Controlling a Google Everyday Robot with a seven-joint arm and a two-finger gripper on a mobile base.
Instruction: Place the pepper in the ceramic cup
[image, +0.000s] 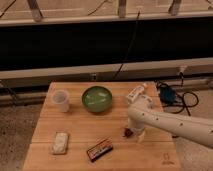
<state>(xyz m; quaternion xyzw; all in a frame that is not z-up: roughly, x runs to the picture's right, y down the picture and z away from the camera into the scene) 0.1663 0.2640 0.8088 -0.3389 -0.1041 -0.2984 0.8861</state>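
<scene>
Right now the claw (135, 132) is hanging at the end of the white arm (170, 122), which is reaching in from the right, and it is pointing down at the near right part of the wooden tabletop (80, 127). Whether it is spread or pressed together, I cannot tell. A small dark red bit of the pepper (128, 132) is showing on the wood, right at the claw's left side. Well apart from it, the ceramic cup (60, 100) is standing upright at the far left, with the green bowl (97, 98) sitting just to its right. A white bottle (136, 93) is lying beyond the arm. A pale block (60, 142) and a dark packet (99, 149) are lying near the front edge.
</scene>
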